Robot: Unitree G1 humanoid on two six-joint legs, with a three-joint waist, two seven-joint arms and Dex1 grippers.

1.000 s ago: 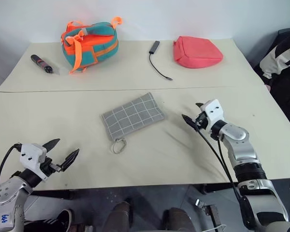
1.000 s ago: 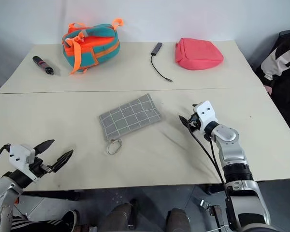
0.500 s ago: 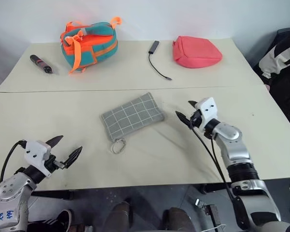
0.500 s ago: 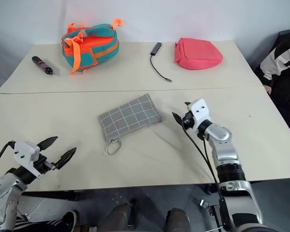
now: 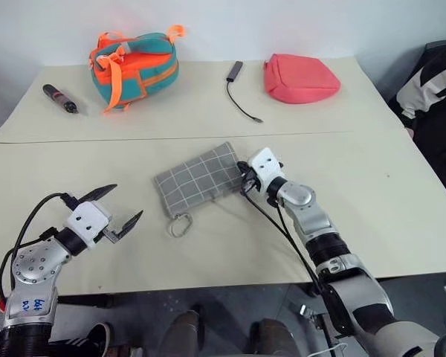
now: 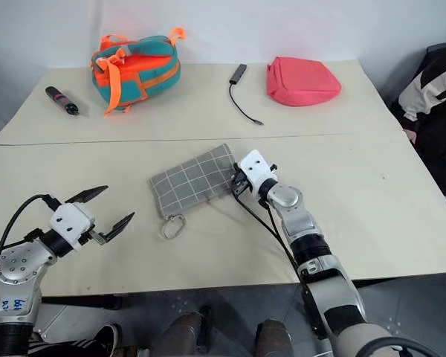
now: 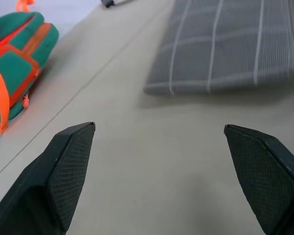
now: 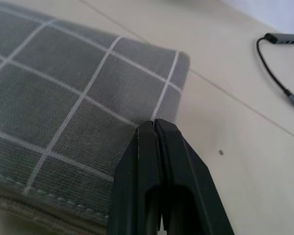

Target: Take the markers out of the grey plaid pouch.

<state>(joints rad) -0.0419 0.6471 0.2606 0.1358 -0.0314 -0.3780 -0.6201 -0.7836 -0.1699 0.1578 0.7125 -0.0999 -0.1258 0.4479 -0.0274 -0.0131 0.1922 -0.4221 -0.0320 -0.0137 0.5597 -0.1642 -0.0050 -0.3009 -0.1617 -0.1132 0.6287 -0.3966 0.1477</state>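
Observation:
The grey plaid pouch (image 5: 201, 178) lies flat near the middle of the table, its metal zipper ring (image 5: 181, 224) on the near-left side. The markers are hidden. My right gripper (image 5: 243, 178) is shut, its tips resting on the pouch's right end; in the right wrist view the closed fingertips (image 8: 153, 123) meet over the plaid fabric (image 8: 63, 93), and I see no fabric between them. My left gripper (image 5: 126, 202) stands open above the table, left of the pouch and apart from it. The left wrist view shows its fingers (image 7: 68, 161) spread wide with the pouch (image 7: 230, 44) ahead.
A teal-and-orange bag (image 5: 134, 63), a black pen with a red band (image 5: 59, 98), a grey adapter with cable (image 5: 238, 82) and a pink pouch (image 5: 297, 76) lie along the far side. A black-and-white garment (image 5: 435, 97) is at the right edge.
My right gripper has moved left across the table to the pouch's right end and shut. My left gripper has come forward and rolled, staying open.

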